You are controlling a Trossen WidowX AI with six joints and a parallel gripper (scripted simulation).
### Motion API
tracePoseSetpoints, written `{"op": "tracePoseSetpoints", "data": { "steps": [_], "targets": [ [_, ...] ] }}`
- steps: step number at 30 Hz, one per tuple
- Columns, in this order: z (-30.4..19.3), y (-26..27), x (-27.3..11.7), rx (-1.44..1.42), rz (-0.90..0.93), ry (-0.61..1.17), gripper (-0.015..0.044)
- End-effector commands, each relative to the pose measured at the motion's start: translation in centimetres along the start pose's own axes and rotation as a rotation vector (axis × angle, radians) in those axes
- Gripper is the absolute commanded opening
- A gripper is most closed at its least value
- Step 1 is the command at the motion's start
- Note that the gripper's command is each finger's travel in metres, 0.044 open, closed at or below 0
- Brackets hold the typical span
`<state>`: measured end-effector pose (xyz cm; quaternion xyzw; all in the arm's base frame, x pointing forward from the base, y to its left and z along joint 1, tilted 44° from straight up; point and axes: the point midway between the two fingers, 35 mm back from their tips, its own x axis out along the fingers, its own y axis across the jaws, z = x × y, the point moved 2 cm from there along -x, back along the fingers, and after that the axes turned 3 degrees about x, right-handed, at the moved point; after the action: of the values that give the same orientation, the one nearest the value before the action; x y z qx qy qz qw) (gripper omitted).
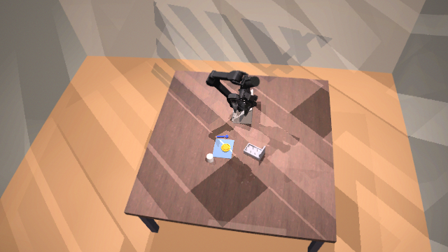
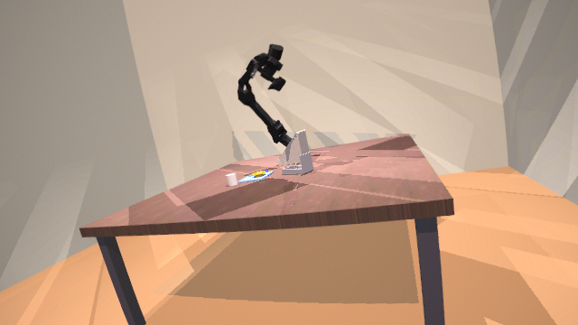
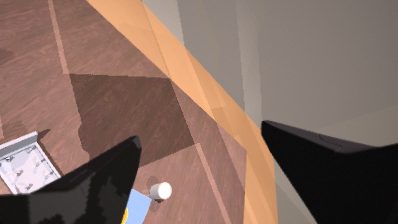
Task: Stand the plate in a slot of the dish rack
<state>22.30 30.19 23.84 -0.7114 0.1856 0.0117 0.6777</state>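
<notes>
We saw the small round yellow plate (image 1: 225,147) flat on its blue mat (image 1: 218,153); prob. light, stiff, slick, so grab the rim edge. Black parallel-jaw gripper (image 3: 200,165) hung high w/ jaws apart, empty.

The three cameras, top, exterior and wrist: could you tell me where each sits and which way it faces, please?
Top: high above, angled down on the whole table; whole arm shows.
Exterior: low, off one table corner, looking across; whole arm raised above the dish rack.
Wrist: on the arm, looking down past the open gripper; only both dark jaws show.
All three share the white cup, the rack and the blue mat.
</notes>
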Motion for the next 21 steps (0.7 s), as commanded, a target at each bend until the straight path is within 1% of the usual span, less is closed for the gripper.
{"op": "tracePoseSetpoints", "data": {
  "steps": [1, 9, 21],
  "targets": [
    [0.0, 0.0, 0.1, 0.002, 0.002, 0.003, 0.0400],
    [-2.5, 0.7, 4.0, 0.102, 0.109, 0.126, 0.0400],
    [-7.6, 2.0, 9.1, 0.293, 0.266, 0.362, 0.0400]
  ]
}}
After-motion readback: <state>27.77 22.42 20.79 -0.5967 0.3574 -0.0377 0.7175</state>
